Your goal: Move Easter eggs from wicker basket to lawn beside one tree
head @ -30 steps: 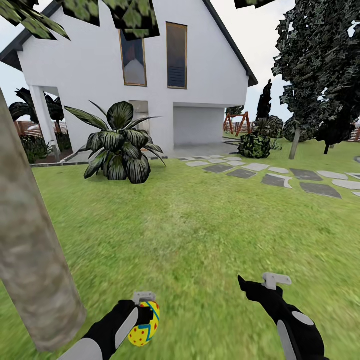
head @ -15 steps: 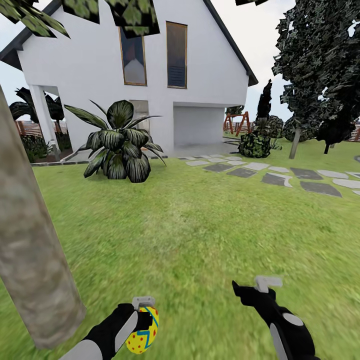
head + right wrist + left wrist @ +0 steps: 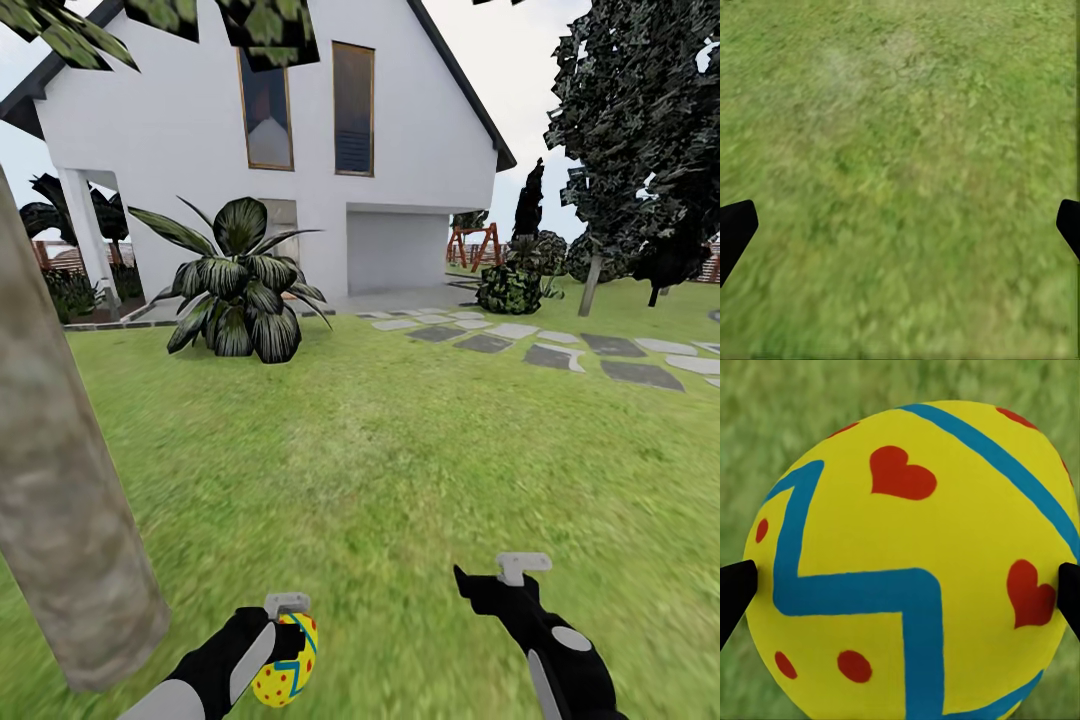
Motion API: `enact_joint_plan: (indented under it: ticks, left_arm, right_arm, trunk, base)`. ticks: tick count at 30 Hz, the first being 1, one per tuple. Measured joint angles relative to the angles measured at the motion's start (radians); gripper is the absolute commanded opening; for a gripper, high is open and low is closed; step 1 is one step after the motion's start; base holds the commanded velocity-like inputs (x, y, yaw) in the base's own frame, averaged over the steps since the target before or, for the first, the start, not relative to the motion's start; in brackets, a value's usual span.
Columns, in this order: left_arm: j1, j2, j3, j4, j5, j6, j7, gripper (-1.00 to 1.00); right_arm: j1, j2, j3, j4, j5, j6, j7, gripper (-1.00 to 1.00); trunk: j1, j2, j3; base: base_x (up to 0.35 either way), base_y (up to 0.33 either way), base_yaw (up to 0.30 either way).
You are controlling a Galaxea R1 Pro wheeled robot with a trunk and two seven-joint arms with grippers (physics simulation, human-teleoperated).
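Observation:
One Easter egg (image 3: 284, 668), yellow with a blue zigzag and red marks, hangs low over the lawn (image 3: 400, 450) with my left gripper (image 3: 290, 640) shut on it. In the left wrist view the egg (image 3: 907, 562) sits between the two dark fingertips. The tree's thick grey-brown trunk (image 3: 60, 500) rises just left of that hand. My right gripper (image 3: 488, 580) is open over bare grass, and the right wrist view has its fingertips (image 3: 735, 229) far apart with nothing between them. The wicker basket is out of view.
A white house (image 3: 200, 130) stands at the back with a broad-leaved plant (image 3: 238, 285) in front of it. Grey stepping stones (image 3: 560, 355) cross the grass at the right. Dark trees (image 3: 640, 150) and a bush (image 3: 508, 290) stand beyond them.
My right gripper has drifted a little to the left and down. The left gripper holds the egg at nearly the same place.

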Motion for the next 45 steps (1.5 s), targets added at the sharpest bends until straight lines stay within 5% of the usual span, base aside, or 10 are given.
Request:
enact_joint_plan:
  ticks: [11,24,45]
  left_arm:
    - [0.0,0.001,0.0,-0.001,0.002,-0.009,0.0,-1.0]
    - [0.001,0.002,-0.005,-0.001,-0.004,-0.126,0.004,-1.0]
    - [0.001,0.002,-0.007,0.004,-0.004,-0.133,0.0,-1.0]
  right_arm:
    - [0.002,-0.001,-0.011,-0.035,-0.004,-0.001,0.0,1.0]
    - [0.002,-0.002,-0.01,-0.035,-0.003,-0.001,0.0,1.0]
    - [0.002,-0.001,-0.01,-0.033,-0.002,-0.001,-0.001,1.0]
  trunk:
    - [0.042,-0.077,-0.034]
    - [0.092,-0.168,-0.075]
    - [0.173,-0.315,-0.141]
  base:
    - [0.0,0.0,0.0]
    - [0.0,0.0,0.0]
    - [0.0,0.0,0.0]
